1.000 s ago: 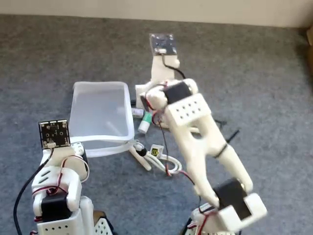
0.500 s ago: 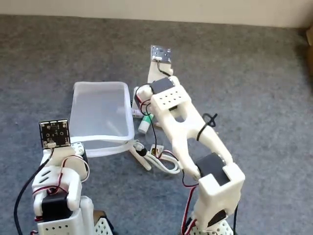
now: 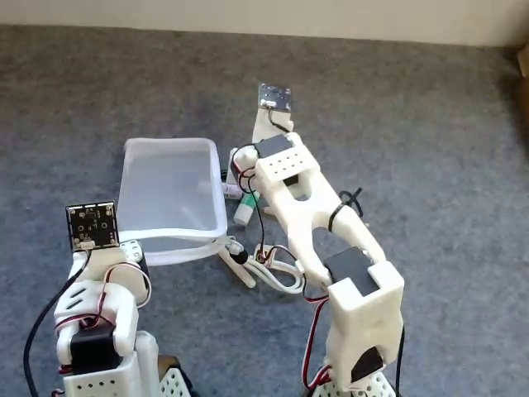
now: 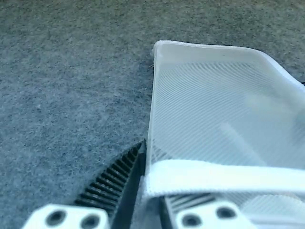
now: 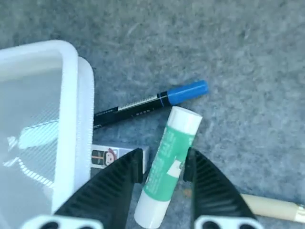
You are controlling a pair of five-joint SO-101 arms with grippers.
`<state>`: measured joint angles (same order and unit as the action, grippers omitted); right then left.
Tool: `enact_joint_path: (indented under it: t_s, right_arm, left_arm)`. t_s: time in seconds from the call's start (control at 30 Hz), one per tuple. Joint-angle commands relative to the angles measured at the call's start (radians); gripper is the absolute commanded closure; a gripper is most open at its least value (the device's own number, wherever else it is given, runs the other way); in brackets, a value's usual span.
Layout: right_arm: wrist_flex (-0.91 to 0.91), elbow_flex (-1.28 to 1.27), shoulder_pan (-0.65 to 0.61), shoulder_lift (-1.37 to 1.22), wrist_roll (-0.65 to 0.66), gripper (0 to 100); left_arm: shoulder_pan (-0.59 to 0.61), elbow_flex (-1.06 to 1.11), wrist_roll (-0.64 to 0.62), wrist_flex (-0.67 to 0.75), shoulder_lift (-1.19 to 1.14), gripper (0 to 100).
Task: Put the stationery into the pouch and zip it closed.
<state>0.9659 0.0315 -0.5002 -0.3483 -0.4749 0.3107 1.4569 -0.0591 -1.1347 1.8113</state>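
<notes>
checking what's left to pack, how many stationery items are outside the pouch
4: a glue stick inside the right gripper, a blue-capped pen and an eraser beside the pouch, a beige stick nearby. The arm may hide more.

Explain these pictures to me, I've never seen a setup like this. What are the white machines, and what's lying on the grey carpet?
These are two small white robot arms side by side, the left arm and the right arm. One picture looks down from above; the other two come from a camera on each arm's wrist. On the carpet lie a see-through pouch, a green glue stick, a blue-capped pen and a small box. The left claw grips the pouch's edge. The right claw is open, with one finger on either side of the glue stick, which lies on the carpet.
</notes>
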Motion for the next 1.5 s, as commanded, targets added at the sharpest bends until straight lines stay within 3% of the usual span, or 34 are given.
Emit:
enact_joint_path:
  t_s: [0.0, 0.63, 0.9, 1.17, 1.47]
  right_arm:
    - [-0.013, 0.062, 0.022, 0.025, -0.012, 86.5]
    - [-0.015, 0.061, 0.05, -0.058, 0.031, 86.8]
    - [-0.008, 0.056, 0.054, -0.058, 0.035, 92.9]
    - [0.097, 0.064, 0.054, -0.05, 0.04, 93.2]
    - [0.197, 0.062, 0.053, 0.047, 0.137, 93.2]
  left_arm:
    - [0.018, -0.024, -0.005, 0.0, 0.007, 99]
    - [0.018, -0.022, -0.005, -0.003, 0.007, 99]
    - [0.018, -0.022, -0.005, -0.005, 0.007, 99]
    - [0.018, -0.022, -0.005, -0.006, 0.007, 99]
    - [0.018, -0.021, -0.005, -0.006, 0.007, 99]
